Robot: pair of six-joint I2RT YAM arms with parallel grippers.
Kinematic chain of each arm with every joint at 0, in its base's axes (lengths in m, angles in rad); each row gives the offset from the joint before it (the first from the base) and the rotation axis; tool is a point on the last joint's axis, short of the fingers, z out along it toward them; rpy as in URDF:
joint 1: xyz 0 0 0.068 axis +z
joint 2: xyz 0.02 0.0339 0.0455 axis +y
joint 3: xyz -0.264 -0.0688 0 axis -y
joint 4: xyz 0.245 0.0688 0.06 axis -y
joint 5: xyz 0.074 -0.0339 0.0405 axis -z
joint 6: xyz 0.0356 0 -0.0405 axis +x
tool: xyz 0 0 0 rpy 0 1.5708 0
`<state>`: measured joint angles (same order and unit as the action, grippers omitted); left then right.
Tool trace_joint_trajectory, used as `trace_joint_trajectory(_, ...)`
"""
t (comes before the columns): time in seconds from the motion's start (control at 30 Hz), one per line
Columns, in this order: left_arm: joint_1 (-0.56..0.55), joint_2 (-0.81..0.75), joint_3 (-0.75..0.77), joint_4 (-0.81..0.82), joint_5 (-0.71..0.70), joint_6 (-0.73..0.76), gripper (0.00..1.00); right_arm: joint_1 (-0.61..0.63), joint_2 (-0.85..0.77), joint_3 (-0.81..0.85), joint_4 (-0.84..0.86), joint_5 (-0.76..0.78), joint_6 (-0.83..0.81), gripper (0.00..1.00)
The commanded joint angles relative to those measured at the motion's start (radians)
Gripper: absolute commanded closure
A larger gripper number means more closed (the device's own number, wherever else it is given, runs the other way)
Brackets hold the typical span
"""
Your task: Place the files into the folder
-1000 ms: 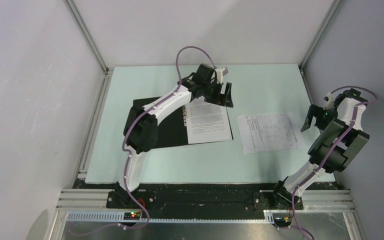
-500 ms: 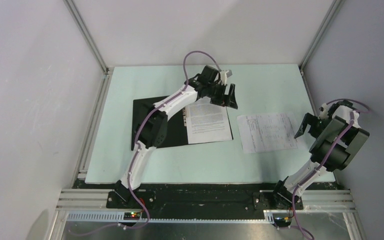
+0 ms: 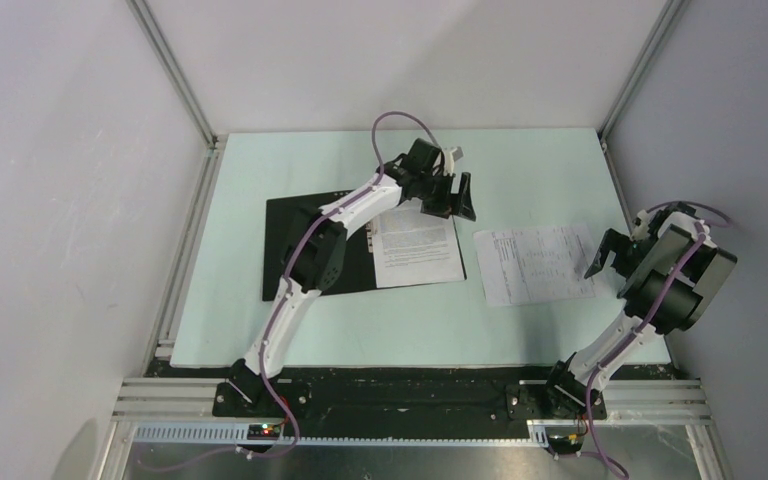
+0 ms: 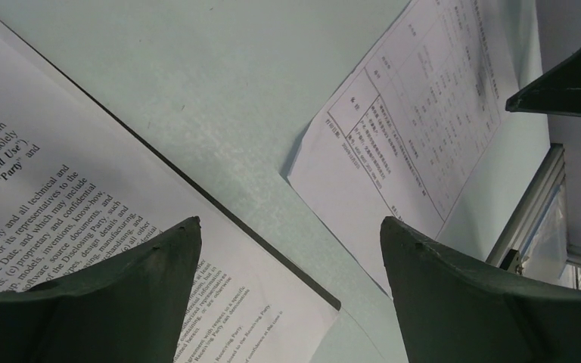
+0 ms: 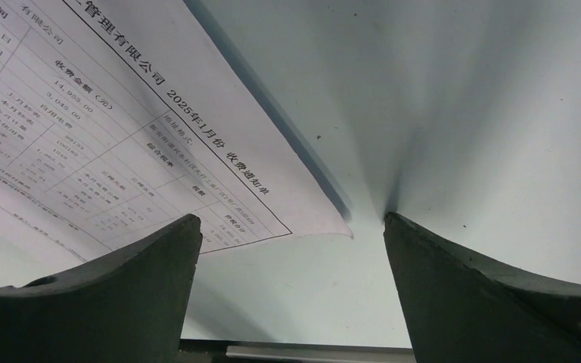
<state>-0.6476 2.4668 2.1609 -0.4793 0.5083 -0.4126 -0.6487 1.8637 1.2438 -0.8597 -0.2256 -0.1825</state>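
The folder (image 3: 282, 225) lies open on the green mat, its black inside facing up. One of the files (image 3: 417, 245), a sheet of dense text, rests on its right half, and its corner reaches the folder's black edge (image 4: 276, 253). A second sheet (image 3: 535, 262), printed with a table, lies on the mat to the right of the folder. My left gripper (image 3: 452, 200) hovers open over the far right corner of the sheet in the folder (image 4: 60, 204). My right gripper (image 3: 610, 258) stands open at the loose sheet's right edge, the slightly curled corner (image 5: 325, 223) between its fingers, which are empty.
Aluminium frame rails (image 3: 185, 250) run along the mat's left and right sides, with grey walls close behind them. The mat's near edge and a dark rail (image 5: 393, 352) lie just beyond my right gripper. Bare green mat (image 3: 520, 170) stretches behind the sheets.
My right gripper has come down and leftward to the loose sheet's right edge. The left arm has straightened, its gripper shifting slightly right over the folder's far corner. Both sheets stay where they were.
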Motion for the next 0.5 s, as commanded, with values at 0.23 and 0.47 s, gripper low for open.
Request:
trace_joint_trajectory(0.23,-0.003,-0.006,-0.003,0.028,0.064,-0.067,0.08,-0.013,0.096,-0.003,-0.011,-0.253,0.029,0.14)
trace_joint_trajectory(0.47,-0.001,-0.044,-0.030,0.029,0.076,-0.072,0.08,-0.018,0.104,-0.002,0.041,-0.383,0.032,0.28)
